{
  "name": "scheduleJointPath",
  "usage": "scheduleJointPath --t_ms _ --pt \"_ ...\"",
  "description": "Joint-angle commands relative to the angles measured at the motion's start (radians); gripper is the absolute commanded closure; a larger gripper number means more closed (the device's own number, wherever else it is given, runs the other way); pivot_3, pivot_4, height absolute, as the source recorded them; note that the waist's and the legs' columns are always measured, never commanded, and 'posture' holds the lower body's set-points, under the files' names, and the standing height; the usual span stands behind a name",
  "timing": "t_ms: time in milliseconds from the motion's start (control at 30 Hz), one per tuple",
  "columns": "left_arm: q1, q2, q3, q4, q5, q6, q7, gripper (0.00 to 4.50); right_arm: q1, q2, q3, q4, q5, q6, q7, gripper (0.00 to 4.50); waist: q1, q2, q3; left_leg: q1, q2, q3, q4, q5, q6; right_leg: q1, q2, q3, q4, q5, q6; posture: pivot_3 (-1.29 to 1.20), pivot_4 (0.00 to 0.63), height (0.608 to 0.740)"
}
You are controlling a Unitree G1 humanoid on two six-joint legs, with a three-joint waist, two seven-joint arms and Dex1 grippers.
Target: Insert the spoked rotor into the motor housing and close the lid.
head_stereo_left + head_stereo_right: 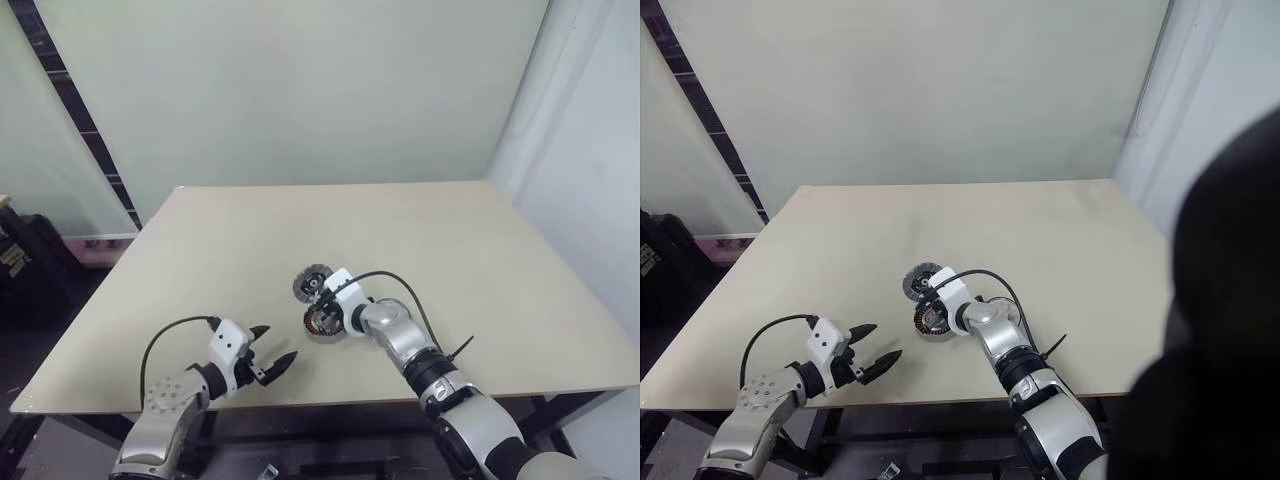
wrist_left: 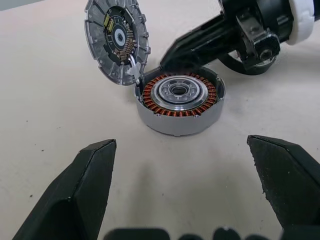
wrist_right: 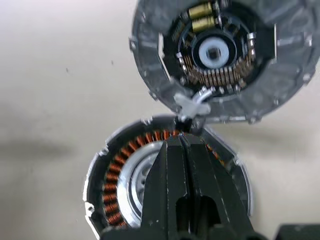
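Note:
The motor housing [image 2: 178,123], a round grey cup ringed inside with copper windings, lies near the table's front middle. The silver spoked rotor [image 2: 177,91] lies on the table to the right of it, partly hidden by my right arm. The lid [image 2: 116,37], a grey ribbed disc, stands tilted up at the housing's far-left rim, joined there by a small hinge tab [image 3: 191,105]. My right gripper [image 3: 181,137] is shut and hangs over the housing, its tips close to that tab with nothing between them. My left gripper [image 1: 279,343] is open and empty, a short way to the left of the housing [image 1: 322,325], pointing at it.
The beige table [image 1: 420,240] reaches back to a pale wall, with its front edge just behind my grippers. A black cable loops over my right wrist [image 1: 385,278]. A dark case [image 1: 25,265] stands on the floor to the left. A dark shape [image 1: 1225,330] blocks the right eye view's right side.

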Motion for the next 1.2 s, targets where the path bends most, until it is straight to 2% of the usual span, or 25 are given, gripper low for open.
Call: scheduleJointPath --t_ms 33,233,467,567,767,933,1200 --pt "-0.026 0.003 0.002 -0.029 0.002 -0.014 0.000 0.00 0.008 -0.010 0.013 -0.040 -0.008 0.010 0.013 4.48 0.000 0.000 0.000 0.000 0.000 0.000 0.000 0.000 0.000 0.000 0.000 0.000 0.000 0.000 0.000 0.00 0.000 0.740" --pt "-0.035 0.002 0.003 -0.023 0.003 -0.016 -0.001 0.00 0.043 -0.026 0.050 -0.007 -0.035 0.012 0.016 4.48 -0.001 0.000 0.000 0.000 0.000 0.000 0.000 0.000 0.000 0.001 0.000 0.000 0.000 0.000 0.000 0.00 0.000 0.740" --pt "-0.045 0.002 0.006 -0.012 0.002 -0.018 -0.004 0.00 0.045 -0.019 -0.022 -0.076 0.040 0.021 0.036 4.48 0.000 0.000 0.000 0.001 0.000 0.000 0.000 0.000 0.000 0.001 0.000 0.000 0.000 0.000 0.000 0.00 0.000 0.740" --pt "-0.047 0.000 0.010 -0.007 -0.002 -0.020 -0.007 0.00 0.057 -0.024 -0.048 -0.166 0.081 0.069 0.062 3.90 0.000 0.000 0.000 0.000 0.000 0.000 0.000 0.000 0.000 0.000 0.000 0.000 0.000 0.000 0.000 0.00 0.000 0.740" --pt "-0.056 -0.011 0.008 0.005 -0.016 -0.024 -0.021 0.00 0.113 -0.079 -0.123 -0.456 0.155 0.199 0.051 1.77 0.004 0.000 0.000 -0.001 0.000 -0.001 0.000 0.000 0.000 -0.001 0.000 -0.001 0.000 0.000 0.000 0.00 0.000 0.740" --pt "-0.066 -0.024 -0.001 0.017 -0.016 -0.027 -0.036 0.00 0.156 -0.170 -0.205 -0.602 0.179 0.293 -0.006 0.03 0.007 0.000 0.000 -0.004 -0.001 -0.001 0.001 0.000 0.000 -0.001 -0.001 0.000 -0.002 0.000 0.000 0.00 0.000 0.740" --pt "-0.091 -0.045 -0.016 0.051 -0.003 -0.038 -0.050 0.00 0.222 -0.298 -0.358 -0.644 0.227 0.426 -0.092 0.03 0.006 0.000 0.000 -0.005 -0.001 0.000 0.001 0.000 0.000 -0.001 0.000 0.000 -0.003 0.000 0.000 0.00 0.000 0.740"
